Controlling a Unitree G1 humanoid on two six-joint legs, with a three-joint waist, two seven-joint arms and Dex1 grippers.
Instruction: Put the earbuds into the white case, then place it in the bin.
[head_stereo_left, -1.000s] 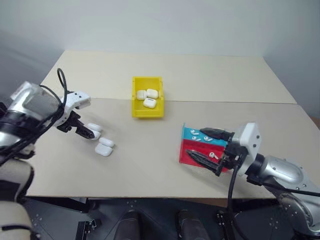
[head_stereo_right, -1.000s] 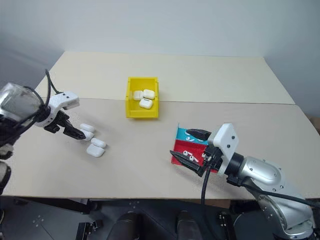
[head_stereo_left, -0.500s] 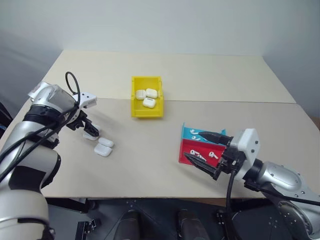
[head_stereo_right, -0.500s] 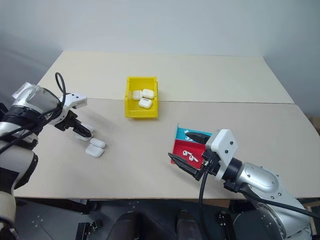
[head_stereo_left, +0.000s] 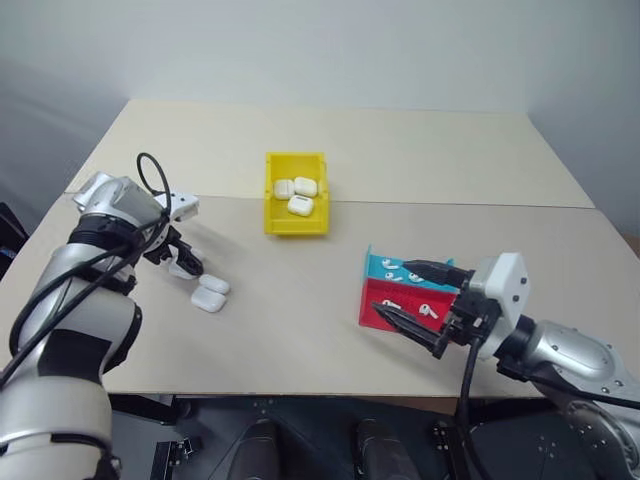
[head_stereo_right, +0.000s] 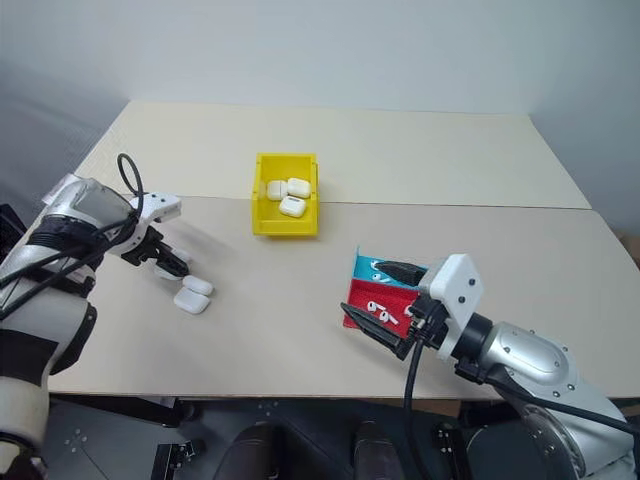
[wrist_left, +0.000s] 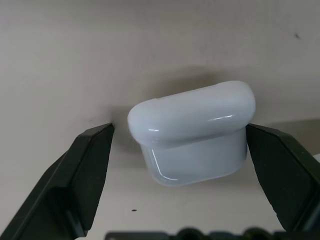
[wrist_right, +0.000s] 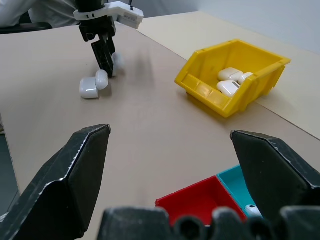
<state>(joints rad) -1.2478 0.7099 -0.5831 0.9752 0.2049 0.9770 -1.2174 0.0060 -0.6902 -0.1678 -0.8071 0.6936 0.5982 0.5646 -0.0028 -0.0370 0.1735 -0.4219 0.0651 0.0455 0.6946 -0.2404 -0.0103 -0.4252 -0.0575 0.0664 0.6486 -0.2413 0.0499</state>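
Beige surface (head_stereo_left: 300, 330): left pincer (wrist_left: 180, 145) wide, straddling white case (wrist_left: 192, 132) for grasp; right pincer (head_stereo_left: 420, 300) wide, poised over earbuds (head_stereo_left: 408, 307) in red tray (head_stereo_left: 385, 312).

- Left arm reaches in from the left side, elbow bent, wrist angled steeply down toward the desk (head_stereo_left: 300, 320).
- Left end effector (head_stereo_left: 182, 262) open, its two black fingers (wrist_left: 85, 170) spread wide, tips low at the desk surface.
- Right arm comes in from the lower right, forearm roughly level, pointing forward and to the left.
- Right end effector (head_stereo_left: 418, 305) open, fingers (wrist_right: 75, 175) splayed well apart, held above the desk.
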